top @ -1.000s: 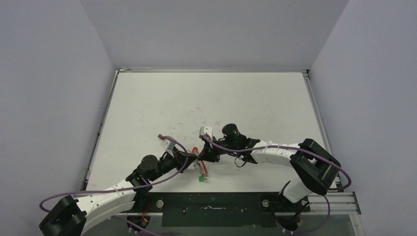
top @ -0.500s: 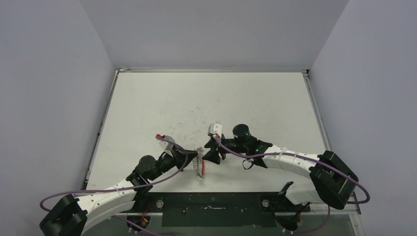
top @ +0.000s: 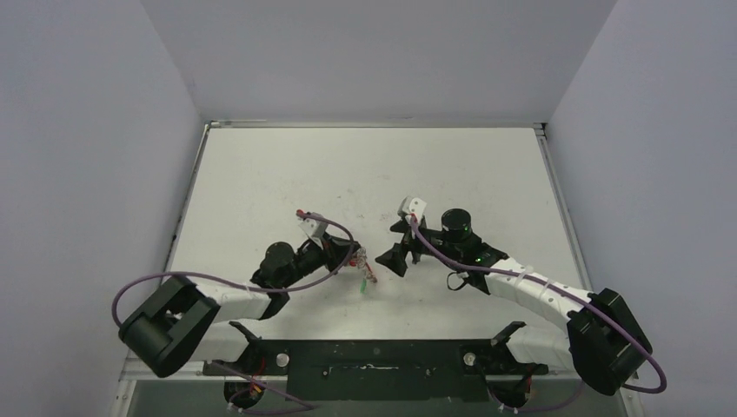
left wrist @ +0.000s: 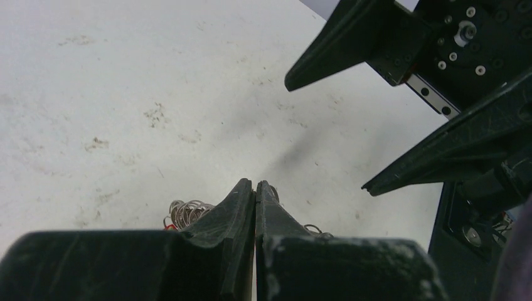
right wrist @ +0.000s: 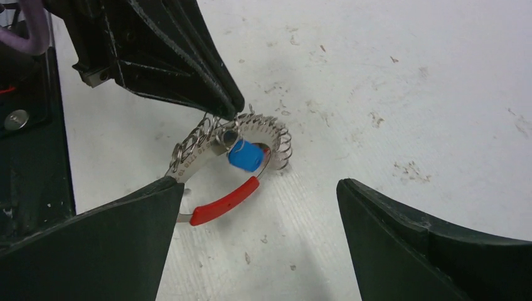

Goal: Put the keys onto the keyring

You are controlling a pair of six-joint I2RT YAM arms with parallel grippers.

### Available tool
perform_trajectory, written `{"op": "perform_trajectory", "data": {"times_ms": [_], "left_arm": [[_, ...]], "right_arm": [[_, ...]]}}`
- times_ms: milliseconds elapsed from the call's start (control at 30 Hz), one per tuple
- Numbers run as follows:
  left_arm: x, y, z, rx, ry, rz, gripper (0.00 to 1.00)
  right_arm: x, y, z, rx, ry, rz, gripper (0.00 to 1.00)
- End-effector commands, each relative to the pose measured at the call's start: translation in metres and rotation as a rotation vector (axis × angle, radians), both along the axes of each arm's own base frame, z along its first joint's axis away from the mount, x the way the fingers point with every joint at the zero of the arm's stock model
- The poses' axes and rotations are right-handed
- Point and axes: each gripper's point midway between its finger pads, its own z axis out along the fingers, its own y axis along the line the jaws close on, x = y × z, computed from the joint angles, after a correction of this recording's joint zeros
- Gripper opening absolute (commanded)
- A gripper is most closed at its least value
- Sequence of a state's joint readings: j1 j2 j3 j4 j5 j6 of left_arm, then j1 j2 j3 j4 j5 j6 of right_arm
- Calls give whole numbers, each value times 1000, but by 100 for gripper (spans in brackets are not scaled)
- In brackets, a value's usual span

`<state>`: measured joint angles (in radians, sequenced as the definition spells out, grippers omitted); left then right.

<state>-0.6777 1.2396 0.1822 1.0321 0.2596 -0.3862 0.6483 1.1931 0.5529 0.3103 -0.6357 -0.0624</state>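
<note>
- Since a second ago, our right arm has pulled back toward the right edge of the tabletop (top: pixel 365 165). The right gripper (top: pixel 393 258) has gone from closed to spread wide, with nothing between its fingers.
- Our left arm has swung as well, folding its elbow in, and it has carried the keyring (right wrist: pixel 266 127) a little farther from the near edge.
- Left gripper (top: pixel 355 259): fingers pressed together, tips pinching the coiled wire. The ring hangs from them over the middle of the tabletop's near half.
- Blue key (right wrist: pixel 244 155): its head sits inside the loop against the coil, above the red section (right wrist: pixel 226 199). We cannot tell whether it is fully threaded.
- Green key (top: pixel 362 285): just nearward of the ring in the overhead view. It has moved along with the ring, so it is hanging, not lying loose.
- Step in hand, as we judge it: letting go of the keyring to leave it on the table.
- To do it well, bring the ring down close to the tabletop, open the left gripper so the coil comes free, and keep the right gripper clear.
</note>
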Motion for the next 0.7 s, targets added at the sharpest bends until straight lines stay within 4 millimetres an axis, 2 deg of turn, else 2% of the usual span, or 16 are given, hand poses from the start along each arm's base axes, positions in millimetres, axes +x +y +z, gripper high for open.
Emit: {"op": "perform_trajectory", "data": {"times_ms": [0, 133, 200, 300, 333, 433, 467, 500, 533, 667], "left_arm": [[23, -23, 68, -184, -198, -98, 0], [39, -30, 71, -212, -224, -114, 0], [44, -31, 62, -189, -229, -116, 0], [42, -30, 36, -126, -216, -128, 0], [41, -27, 28, -114, -197, -121, 5], [40, -14, 10, -89, -147, -75, 43], [42, -7, 7, -86, -129, -48, 74], [43, 0, 3, -78, -107, -24, 93], [46, 7, 1, -70, -89, 1, 97], [61, 40, -4, 6, -3, 101, 97]], "right_arm": [[11, -12, 14, 67, 2, -58, 100], [20, -25, 11, 74, 39, -122, 100], [25, -32, 7, 68, 50, -160, 100], [31, -42, -1, 60, 75, -213, 100], [33, -46, -3, 60, 84, -230, 100], [41, -58, -8, 66, 106, -281, 100], [44, -62, -9, 64, 109, -301, 100], [49, -70, -10, 61, 112, -335, 100], [54, -78, -12, 54, 117, -368, 100], [77, -117, -16, 32, 136, -538, 100]]}}
